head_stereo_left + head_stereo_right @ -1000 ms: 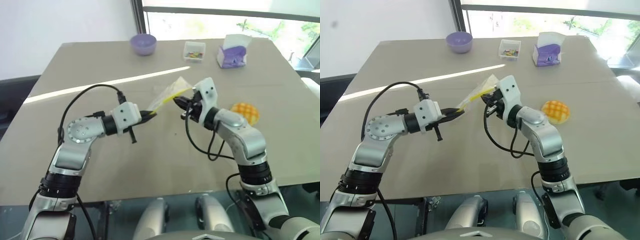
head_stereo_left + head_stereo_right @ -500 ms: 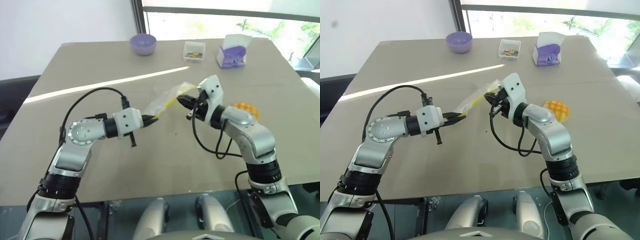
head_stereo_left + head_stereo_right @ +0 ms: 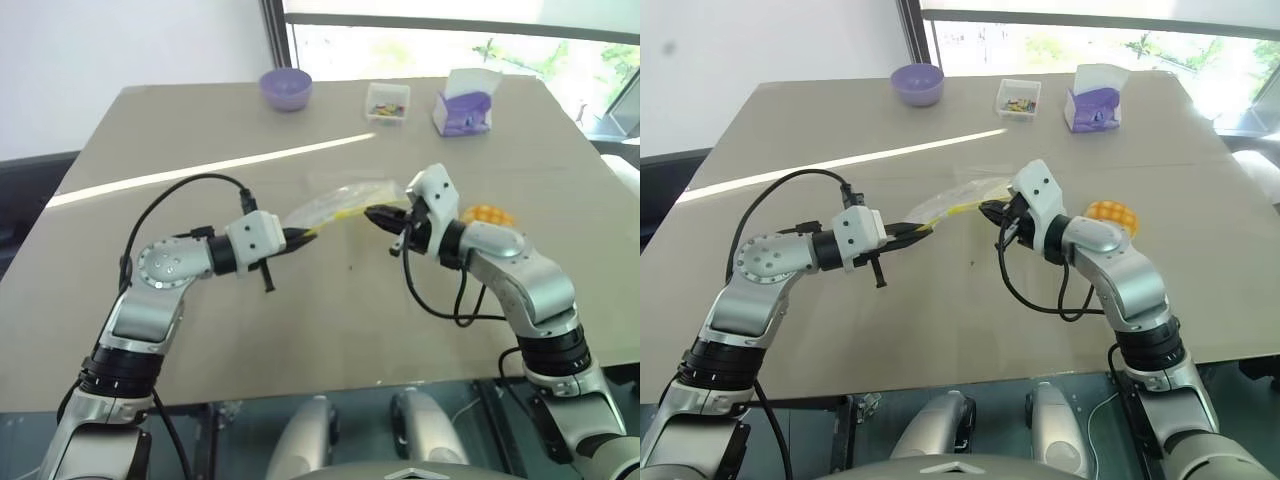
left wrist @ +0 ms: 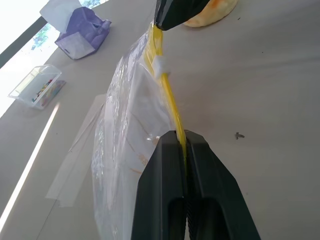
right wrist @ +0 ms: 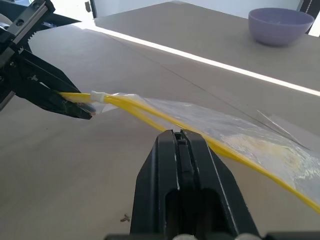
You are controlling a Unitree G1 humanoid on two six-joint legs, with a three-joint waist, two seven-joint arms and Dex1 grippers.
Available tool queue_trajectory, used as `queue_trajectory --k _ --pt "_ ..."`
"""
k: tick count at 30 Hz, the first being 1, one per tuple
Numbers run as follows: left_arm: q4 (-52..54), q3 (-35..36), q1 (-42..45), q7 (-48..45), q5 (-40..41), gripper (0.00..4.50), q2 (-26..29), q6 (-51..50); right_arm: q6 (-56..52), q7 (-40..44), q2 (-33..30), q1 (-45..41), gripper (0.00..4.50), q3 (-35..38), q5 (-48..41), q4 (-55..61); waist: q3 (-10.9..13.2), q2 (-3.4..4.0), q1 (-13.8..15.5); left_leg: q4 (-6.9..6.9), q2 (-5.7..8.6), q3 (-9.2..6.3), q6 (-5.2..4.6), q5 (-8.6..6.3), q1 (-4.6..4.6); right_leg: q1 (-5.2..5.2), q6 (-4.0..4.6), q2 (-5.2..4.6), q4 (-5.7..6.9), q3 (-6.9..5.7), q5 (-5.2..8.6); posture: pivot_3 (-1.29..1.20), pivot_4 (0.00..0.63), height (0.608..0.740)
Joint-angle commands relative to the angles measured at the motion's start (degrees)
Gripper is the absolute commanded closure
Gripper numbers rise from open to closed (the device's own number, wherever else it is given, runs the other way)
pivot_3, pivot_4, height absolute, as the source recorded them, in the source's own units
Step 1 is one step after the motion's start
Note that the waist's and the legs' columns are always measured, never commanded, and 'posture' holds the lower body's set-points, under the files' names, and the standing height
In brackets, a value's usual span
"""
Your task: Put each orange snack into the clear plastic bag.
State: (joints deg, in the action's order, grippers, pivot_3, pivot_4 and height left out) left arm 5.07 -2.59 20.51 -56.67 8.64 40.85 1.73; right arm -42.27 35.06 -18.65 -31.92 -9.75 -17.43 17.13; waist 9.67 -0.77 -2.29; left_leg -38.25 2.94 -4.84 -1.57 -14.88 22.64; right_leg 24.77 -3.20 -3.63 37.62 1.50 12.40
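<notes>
rightward since a second ago, the right gripper (image 3: 378, 214) and left gripper (image 3: 300, 236) pinch shut the clear plastic bag (image 3: 335, 202) stretched between them; orange snack (image 3: 487, 214) lies right of them.

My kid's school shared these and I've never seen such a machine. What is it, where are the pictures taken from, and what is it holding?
It is a two-armed humanoid robot. Two pictures come from cameras on its head, two from its wrists. The left gripper and right gripper are both shut on the yellow seal strip of a clear plastic bag, stretched between them above the table. An orange snack lies behind the right arm. At the far edge stand a purple bowl, a small clear box and a purple-and-white carton.
</notes>
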Motion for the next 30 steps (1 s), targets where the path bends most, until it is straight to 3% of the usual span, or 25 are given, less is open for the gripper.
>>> queue_trajectory --k 1,14,30 --pt "1.5 0.9 0.9 0.1 0.9 4.50 0.1 0.8 1.1 -0.4 0.9 -0.8 4.46 -0.4 -0.5 1.5 0.0 0.00 0.0 0.00 0.01 0.01 0.00 0.00 0.00 0.00 0.00 -0.01 0.00 0.01 0.00 0.00 0.150 0.740" --pt "3.0 -0.5 -1.7 -3.5 0.3 4.50 1.2 5.6 1.6 0.1 2.4 -1.5 4.46 -0.5 -1.2 -1.5 0.0 0.00 0.1 0.00 0.01 0.00 0.00 0.00 0.00 0.00 0.00 -0.02 0.00 0.01 0.00 0.00 0.150 0.740" --pt "-1.1 -1.7 -2.9 -7.2 -1.8 4.50 4.1 12.3 -6.2 0.5 5.0 -1.1 4.46 6.2 -13.5 -0.9 0.0 0.01 0.1 0.01 0.00 0.00 -0.01 -0.01 0.00 0.00 0.00 -0.02 -0.01 0.01 0.00 0.00 0.150 0.740"
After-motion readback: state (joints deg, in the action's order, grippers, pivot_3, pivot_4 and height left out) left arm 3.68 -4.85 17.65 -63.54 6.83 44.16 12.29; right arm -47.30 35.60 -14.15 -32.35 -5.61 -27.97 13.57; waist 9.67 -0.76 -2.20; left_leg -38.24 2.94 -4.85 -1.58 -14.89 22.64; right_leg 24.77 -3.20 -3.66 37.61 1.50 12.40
